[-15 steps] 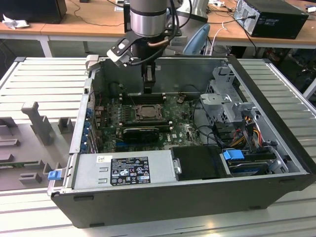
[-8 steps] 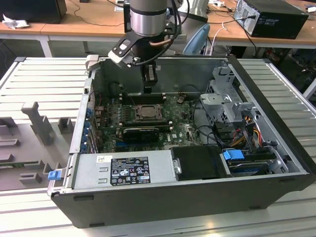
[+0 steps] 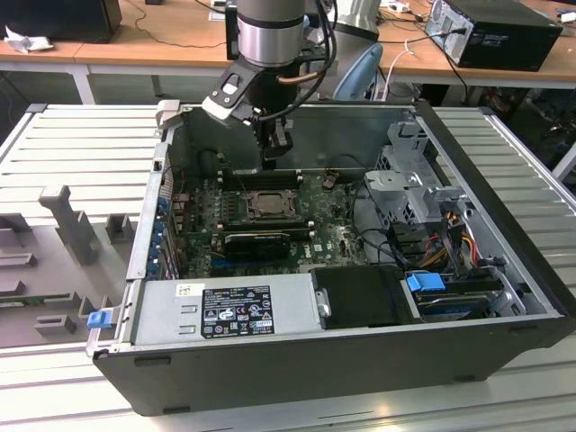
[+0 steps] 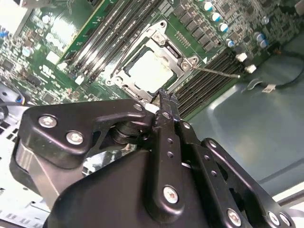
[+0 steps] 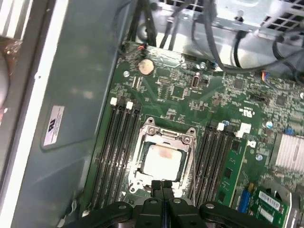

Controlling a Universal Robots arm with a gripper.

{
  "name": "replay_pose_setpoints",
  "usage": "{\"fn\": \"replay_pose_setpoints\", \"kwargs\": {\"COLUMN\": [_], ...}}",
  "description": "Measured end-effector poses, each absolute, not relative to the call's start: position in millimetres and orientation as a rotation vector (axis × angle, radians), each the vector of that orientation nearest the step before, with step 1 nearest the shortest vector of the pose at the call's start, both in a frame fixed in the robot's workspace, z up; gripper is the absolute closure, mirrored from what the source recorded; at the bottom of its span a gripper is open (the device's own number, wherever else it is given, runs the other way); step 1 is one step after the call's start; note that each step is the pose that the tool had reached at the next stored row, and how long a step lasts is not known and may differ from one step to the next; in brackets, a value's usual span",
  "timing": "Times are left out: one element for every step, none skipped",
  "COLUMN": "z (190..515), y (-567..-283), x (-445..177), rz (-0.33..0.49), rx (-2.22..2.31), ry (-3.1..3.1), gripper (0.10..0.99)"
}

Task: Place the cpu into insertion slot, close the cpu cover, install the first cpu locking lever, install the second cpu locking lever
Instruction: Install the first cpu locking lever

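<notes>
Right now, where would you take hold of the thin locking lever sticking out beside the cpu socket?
Probably grip the locking lever near its free tip, coming down from above the board and straddling the rod. That end juts clear over the memory slots, while the other end tucks against the cpu cover.

- Robot arm [image 3: 270, 31], upper middle of the exterior view, cut off by the top edge.
- First wrist view: gripper [image 5: 161, 184] hides one edge of the socket [image 5: 137, 175].
- Chip [image 3: 267, 205], exterior view centre: too small to judge.
</notes>
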State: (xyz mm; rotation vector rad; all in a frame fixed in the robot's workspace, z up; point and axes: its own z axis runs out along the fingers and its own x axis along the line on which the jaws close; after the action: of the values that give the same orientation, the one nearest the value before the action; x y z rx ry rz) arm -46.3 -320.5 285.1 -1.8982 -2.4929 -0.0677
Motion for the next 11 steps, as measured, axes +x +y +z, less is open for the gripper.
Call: {"fn": "replay_pose_setpoints", "kwargs": {"z": [284.9, 284.9, 284.8, 284.8, 284.8, 284.8, 284.8, 284.8, 284.8, 284.8, 284.8], "y": [-320.5, -320.5, -320.5, -320.5, -320.5, -320.5, -320.5, -320.5, -320.5, -320.5, -320.5], "x": [-46.2, -46.3, -46.3, -46.3, -46.2, -46.3, -46.2, -46.2, -46.2, -46.3, -46.2], "rz": [-0.067, -0.067, -0.067, -0.067, -0.067, -0.067, -0.066, -0.066, -0.066, -0.066, -0.066], "rx": [-1.858, -1.806, -1.789, -1.769, -1.745, -1.725, -1.695, -1.678, -1.651, -1.631, -1.599], "ry": [-2.522, -2.559, -2.57, -2.584, -2.599, -2.612, -2.631, -2.642, -2.659, -2.671, -2.689], "gripper": [0.98, 0.98, 0.98, 0.98, 0.98, 0.98, 0.98, 0.98, 0.98, 0.98, 0.98]}}
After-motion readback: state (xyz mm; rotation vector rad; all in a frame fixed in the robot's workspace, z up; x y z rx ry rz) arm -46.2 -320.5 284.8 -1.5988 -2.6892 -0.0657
